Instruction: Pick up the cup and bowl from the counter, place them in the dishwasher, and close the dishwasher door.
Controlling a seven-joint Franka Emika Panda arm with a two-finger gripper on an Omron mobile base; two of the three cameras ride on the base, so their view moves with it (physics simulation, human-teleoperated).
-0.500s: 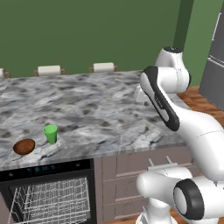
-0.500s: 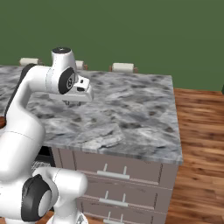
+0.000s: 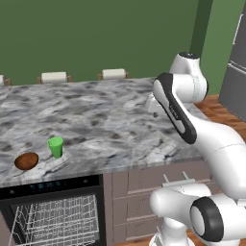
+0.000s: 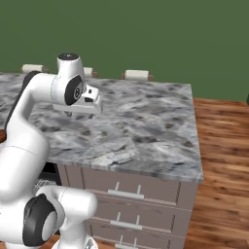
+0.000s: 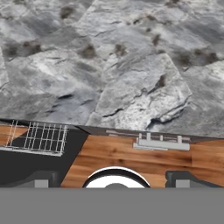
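Note:
The green cup point(image 3: 55, 146) stands upright near the front left edge of the marbled counter point(image 3: 110, 115). The reddish-brown bowl point(image 3: 26, 160) lies just left of it. Below them the dishwasher point(image 3: 48, 185) stands open and its white wire rack point(image 3: 53, 221) is exposed. In the hand view the rack point(image 5: 37, 138) lies over a flat black surface point(image 5: 30, 164) that looks like the lowered dishwasher door. My gripper point(image 4: 80, 114) hovers open and empty above the counter point(image 4: 146, 121), well to the right of the cup and bowl. Its fingertips point(image 5: 41, 181) sit wide apart.
Taupe drawers with silver bar handles point(image 3: 175, 181) fill the counter's front, right of the dishwasher. Chair backs point(image 3: 113, 73) line the far edge against the green wall. A wood floor point(image 4: 219, 146) runs along the right side. A grey fridge point(image 3: 235, 72) stands at far right.
The hand has dipped slightly toward the counter. The cup, bowl and dishwasher have not moved.

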